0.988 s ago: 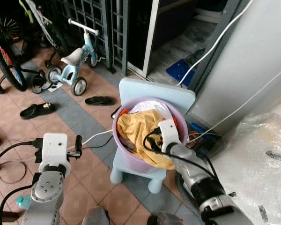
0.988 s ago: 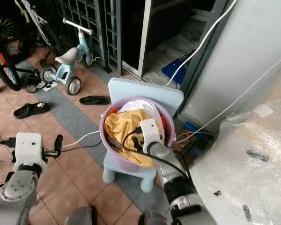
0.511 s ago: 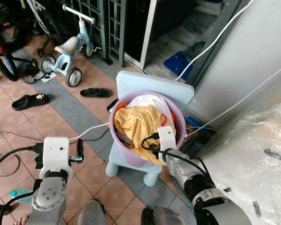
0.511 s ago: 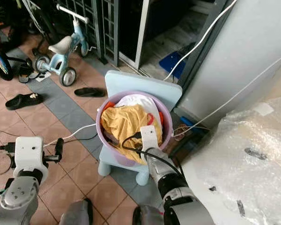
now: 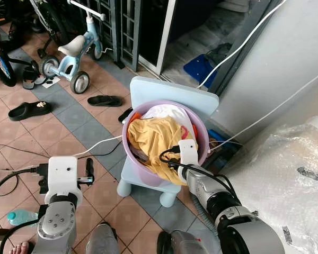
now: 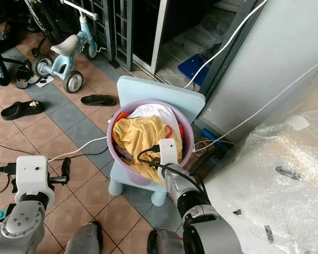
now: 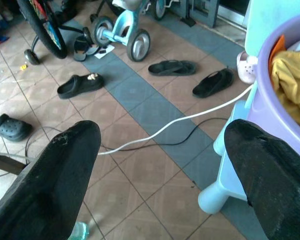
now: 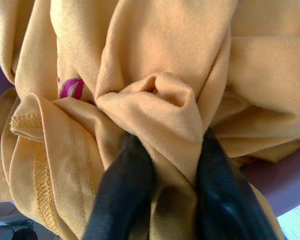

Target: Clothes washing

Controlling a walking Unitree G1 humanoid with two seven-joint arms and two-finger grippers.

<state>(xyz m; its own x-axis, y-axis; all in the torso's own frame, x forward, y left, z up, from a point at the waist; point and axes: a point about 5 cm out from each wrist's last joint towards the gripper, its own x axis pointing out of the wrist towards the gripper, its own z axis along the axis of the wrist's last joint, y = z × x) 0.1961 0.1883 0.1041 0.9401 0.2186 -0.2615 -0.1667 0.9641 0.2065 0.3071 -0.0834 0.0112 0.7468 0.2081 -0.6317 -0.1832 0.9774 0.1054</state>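
Nearer now to the round lilac plastic basin, the right gripper stays pinched on a fold of the mustard-yellow cotton garment, which wants a straight upward lift to clear the rim, while the left gripper hangs spread apart.

Blue balance bike, black sandals, white cable

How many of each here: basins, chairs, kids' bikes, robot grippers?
Round purple plastic basin holding clothes: 1
Light blue plastic child's chair under it: 1
Kids' bikes: 3 (one a light blue balance bike)
Grippers: 2 (left gripper open above the floor, right gripper shut on the yellow fabric garment)
Total: 7
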